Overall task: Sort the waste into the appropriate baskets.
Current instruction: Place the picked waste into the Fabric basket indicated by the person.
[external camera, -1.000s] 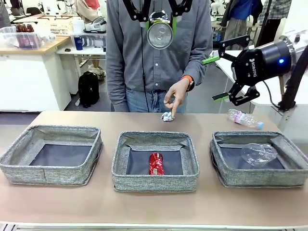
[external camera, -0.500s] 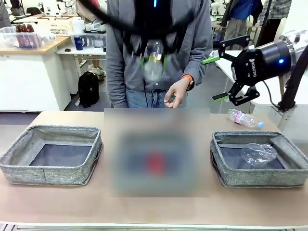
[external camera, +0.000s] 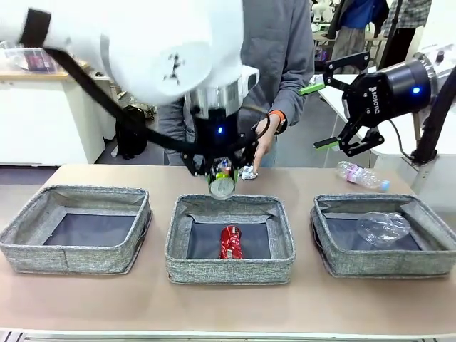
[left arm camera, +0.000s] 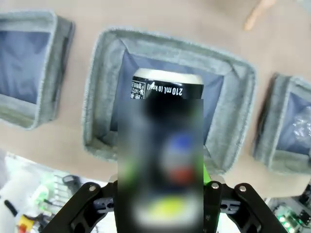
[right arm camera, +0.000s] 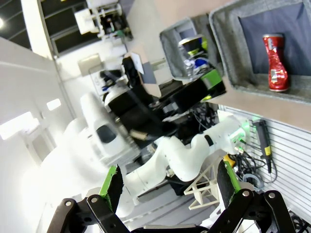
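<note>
At the left, the left basket (external camera: pixel 28 246) showed a bare dark floor. Next to it, our left gripper (external camera: pixel 221 175) was clamped across the sides of the dark can (external camera: pixel 222 187), which hung over the far wall of the middle basket (external camera: pixel 178 267).

We judged the can light, thin-walled and smooth. It seemed stiff enough for a side grip but easy to dent under a harder squeeze, and apt to slip. The mid-body hold looked sound.

The red can (external camera: pixel 231 242) lay at the centre of that basket's floor, with open floor on either side of it, and we expected the soft walls to forgive a brush.

On the table (external camera: pixel 85 299) just beyond the far wall sat the paper ball (external camera: pixel 247 172), with a person's hand (external camera: pixel 263 142) close above it. We could not tell whether they touched.

Further right, the right basket (external camera: pixel 328 260) held a crushed bottle (external camera: pixel 383 228), and another bottle (external camera: pixel 362 175) lay beyond its far wall. Our right gripper (external camera: pixel 319 116) hung high at the far right, jaws spread and empty, well apart from the left arm.
</note>
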### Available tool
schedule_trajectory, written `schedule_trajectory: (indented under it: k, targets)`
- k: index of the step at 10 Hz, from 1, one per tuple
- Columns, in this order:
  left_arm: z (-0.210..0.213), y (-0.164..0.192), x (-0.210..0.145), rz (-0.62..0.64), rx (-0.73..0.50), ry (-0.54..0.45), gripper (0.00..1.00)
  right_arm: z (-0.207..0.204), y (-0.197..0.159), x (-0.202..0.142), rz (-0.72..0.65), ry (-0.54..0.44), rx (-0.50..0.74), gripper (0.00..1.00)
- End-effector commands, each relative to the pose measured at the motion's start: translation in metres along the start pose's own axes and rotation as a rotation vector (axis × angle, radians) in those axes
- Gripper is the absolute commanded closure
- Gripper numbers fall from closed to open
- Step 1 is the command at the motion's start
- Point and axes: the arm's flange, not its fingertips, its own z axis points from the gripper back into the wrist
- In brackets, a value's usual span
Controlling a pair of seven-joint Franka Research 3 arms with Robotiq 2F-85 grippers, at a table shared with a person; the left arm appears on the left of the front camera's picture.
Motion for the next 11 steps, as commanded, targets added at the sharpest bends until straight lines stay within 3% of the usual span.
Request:
schedule_trajectory:
  k: [1,4,9,10,11]
  targets:
    - [-0.033,0.007,-0.004,0.078,-0.008,0.013,0.53,-0.001,0.001,0.001,0.02,0.007,0.029,0.0]
    - [-0.08,0.006,0.003,0.092,-0.006,0.122,0.53,-0.001,0.001,0.001,0.02,0.007,0.029,0.0]
    - [-0.083,0.005,0.007,0.09,0.009,0.143,0.53,-0.001,0.001,0.001,0.02,0.007,0.029,0.0]
    - [-0.083,0.005,0.007,0.095,0.005,0.145,0.0,-0.001,0.001,0.001,0.02,0.007,0.029,0.0]
    - [-0.083,0.005,0.007,0.093,-0.002,0.15,0.0,-0.001,0.001,0.001,0.02,0.007,0.029,0.0]
